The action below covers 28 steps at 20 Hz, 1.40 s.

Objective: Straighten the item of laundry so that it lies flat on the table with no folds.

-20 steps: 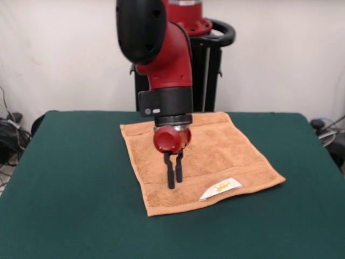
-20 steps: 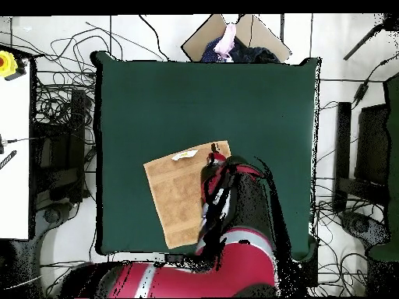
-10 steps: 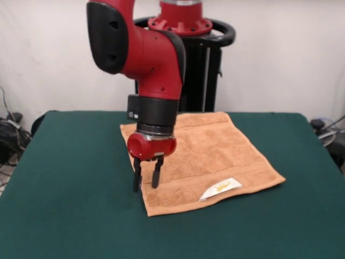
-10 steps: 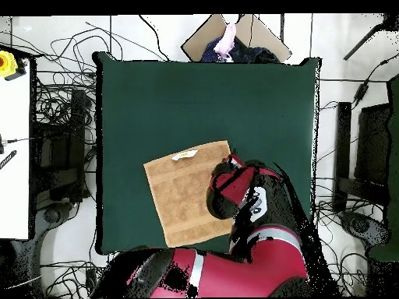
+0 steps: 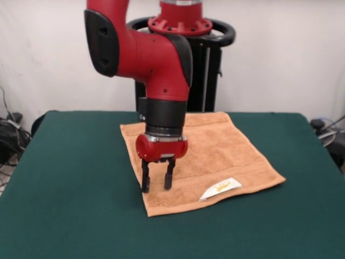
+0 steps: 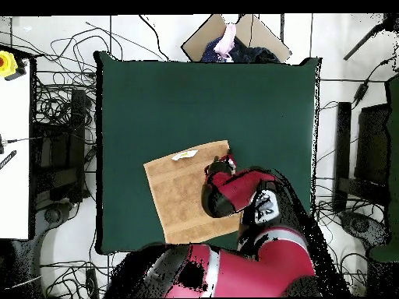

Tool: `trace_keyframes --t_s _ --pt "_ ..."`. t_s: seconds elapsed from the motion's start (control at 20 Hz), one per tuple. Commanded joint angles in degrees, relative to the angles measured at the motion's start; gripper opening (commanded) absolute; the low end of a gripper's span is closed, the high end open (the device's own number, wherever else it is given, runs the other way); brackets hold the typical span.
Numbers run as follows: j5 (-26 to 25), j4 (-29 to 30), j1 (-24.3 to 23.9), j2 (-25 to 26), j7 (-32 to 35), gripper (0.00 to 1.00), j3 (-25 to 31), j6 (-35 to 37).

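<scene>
From my front view the light is even and soft, fairly bright, with no hard shadows on the table (image 5: pixel 64 205). The arm (image 5: pixel 161 59) shows a mild sheen on its red shell. The towel (image 5: pixel 215 151) reads clearly. Overhead, the white floor (image 6: pixel 343 47) looks bright.

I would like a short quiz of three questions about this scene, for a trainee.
1. True or false: the towel lies folded in half on the green table.
2. The gripper hangs above which part of the towel: A) the middle, B) near one edge, C) off it?
3. What small white thing is sewn on the towel?

Key: 1. False, it lies spread flat. 2. B. 3. A label.
</scene>
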Motion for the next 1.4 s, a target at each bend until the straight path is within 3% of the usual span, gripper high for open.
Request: trace_keyframes --t_s 0.05,0.3,0.75,1.15,1.4 --pt "8.77 17.03 -14.52 -13.61 14.67 1.0 20.5 6.2" --pt "15.38 21.4 -20.26 -17.73 12.94 1.0 27.15 9.4" --pt "23.46 25.92 -24.91 -27.16 8.72 1.0 33.18 14.0" --pt "25.91 23.73 -29.34 -31.67 1.8 1.0 37.53 19.64" --pt "20.76 19.92 -28.55 -31.58 -5.47 1.0 37.01 23.78"
